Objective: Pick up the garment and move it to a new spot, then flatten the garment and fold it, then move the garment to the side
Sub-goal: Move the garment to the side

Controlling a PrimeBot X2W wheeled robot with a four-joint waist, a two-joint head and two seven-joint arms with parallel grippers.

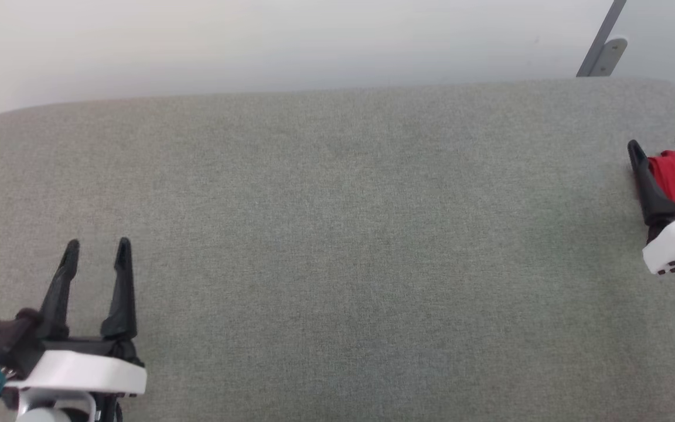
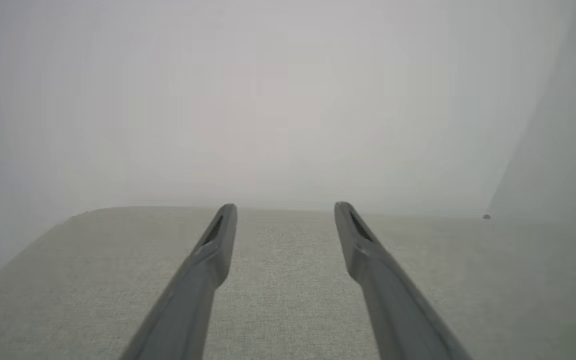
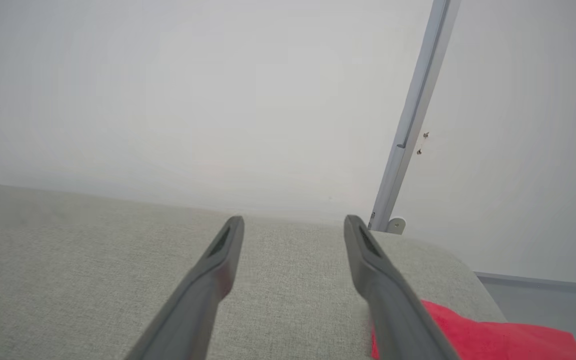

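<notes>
The left end effector (image 1: 98,246) at 8 o'clock, right end effector (image 1: 660,142) at 3 o'clock by the red garment (image 1: 674,176); both spread open, empty.

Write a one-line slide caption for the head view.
Two open grippers over a grey fabric surface: left gripper at lower left, right gripper at far right edge, red garment showing between its fingers.
</notes>
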